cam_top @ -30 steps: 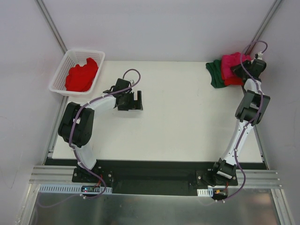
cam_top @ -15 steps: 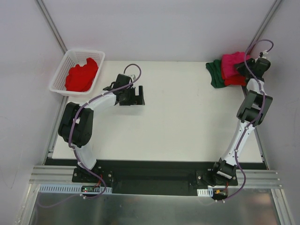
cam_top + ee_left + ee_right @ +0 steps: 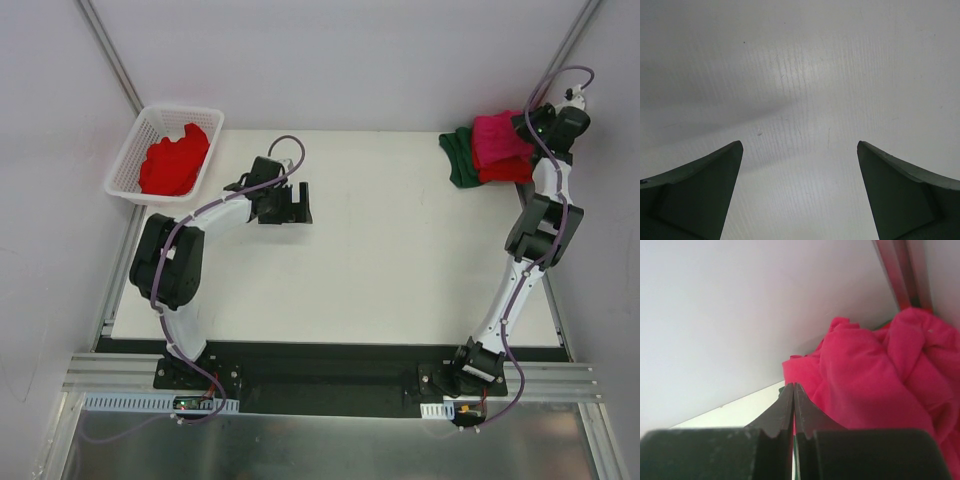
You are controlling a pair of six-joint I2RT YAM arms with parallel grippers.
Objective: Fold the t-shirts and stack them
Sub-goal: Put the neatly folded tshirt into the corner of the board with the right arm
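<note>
— Overhead, at ten o'clock, a red t-shirt (image 3: 172, 165) lies crumpled in the basket (image 3: 122, 172); at two o'clock the pink t-shirt (image 3: 497, 138) tops a second red t-shirt (image 3: 500, 173) and the green t-shirt (image 3: 458, 160).
— Left wrist?
— My left gripper (image 3: 800, 150) gapes wide over the table (image 3: 800, 75), holding nothing.
— Right wrist?
— My right gripper (image 3: 793, 390) is pinched tight on nothing, pink cloth at three o'clock. Soft, floppy, light, I reckon; I'd pinch a shoulder edge.

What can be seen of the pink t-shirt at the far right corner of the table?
The pink t-shirt is soft magenta cloth, loosely folded and wrinkled, with rounded creases in the right wrist view. It lies on top of the stack at the far right corner of the table, resting on a red shirt, with a dark green shirt showing at the left. The shut right gripper points at its edge; whether they touch I cannot tell.
</note>
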